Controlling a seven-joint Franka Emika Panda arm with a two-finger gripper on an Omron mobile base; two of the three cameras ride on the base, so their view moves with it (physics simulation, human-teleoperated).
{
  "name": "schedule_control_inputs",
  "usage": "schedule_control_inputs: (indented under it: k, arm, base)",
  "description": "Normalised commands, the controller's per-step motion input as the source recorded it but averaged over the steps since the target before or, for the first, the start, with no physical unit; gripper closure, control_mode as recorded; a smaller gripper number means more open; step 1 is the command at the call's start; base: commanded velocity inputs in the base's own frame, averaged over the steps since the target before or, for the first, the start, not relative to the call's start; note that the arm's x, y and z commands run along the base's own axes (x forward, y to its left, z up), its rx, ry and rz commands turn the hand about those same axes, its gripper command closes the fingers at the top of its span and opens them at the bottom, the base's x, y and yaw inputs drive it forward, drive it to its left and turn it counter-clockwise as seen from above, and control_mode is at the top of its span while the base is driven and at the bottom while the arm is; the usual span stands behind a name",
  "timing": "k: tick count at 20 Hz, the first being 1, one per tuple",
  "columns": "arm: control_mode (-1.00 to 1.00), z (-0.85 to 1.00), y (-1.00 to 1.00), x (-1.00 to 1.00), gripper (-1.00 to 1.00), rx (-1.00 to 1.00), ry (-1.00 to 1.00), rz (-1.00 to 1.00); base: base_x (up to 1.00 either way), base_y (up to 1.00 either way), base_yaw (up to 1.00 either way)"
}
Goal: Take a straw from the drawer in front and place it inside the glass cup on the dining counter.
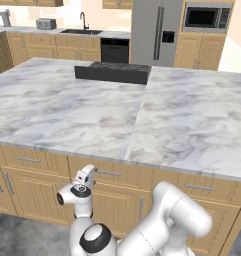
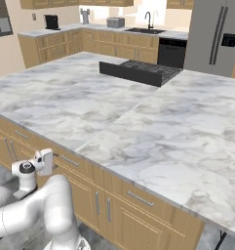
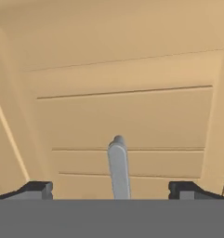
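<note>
Before open hand [image 3: 111, 189]: silver handle [image 3: 118, 168]

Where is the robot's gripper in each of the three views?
Left base view: gripper low, left of centre, against the wooden cabinet fronts.
Right base view: gripper lower left, below the counter edge.
Hand view: open fingertips at the bottom.
Shared landmark: those wooden cabinet fronts.

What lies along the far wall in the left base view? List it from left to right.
Toaster → sink faucet → black dishwasher → steel refrigerator → built-in microwave.
</note>
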Motion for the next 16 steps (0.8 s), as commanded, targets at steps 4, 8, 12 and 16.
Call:
schedule_control_inputs:
  k: [4,8,12,16]
  arm:
    - [-1.0,-0.05,-0.04,0.0,-1.0,0.0,-0.13,0.0]
    - [-1.0,-0.18,-0.07,0.03,-1.0,0.0,-0.02,-0.04]
    - [-1.0,-0.23,-0.04,0.09,-1.0,0.0,0.0,-0.06]
    - [-1.0,-0.15,-0.04,0.07,-1.0,0.0,0.0,-0.06]
  base:
    - [0.0,0.0,0.0]
    - [0.0,0.0,0.0]
    - [0.0,0.0,0.0]
    - [0.0,0.0,0.0]
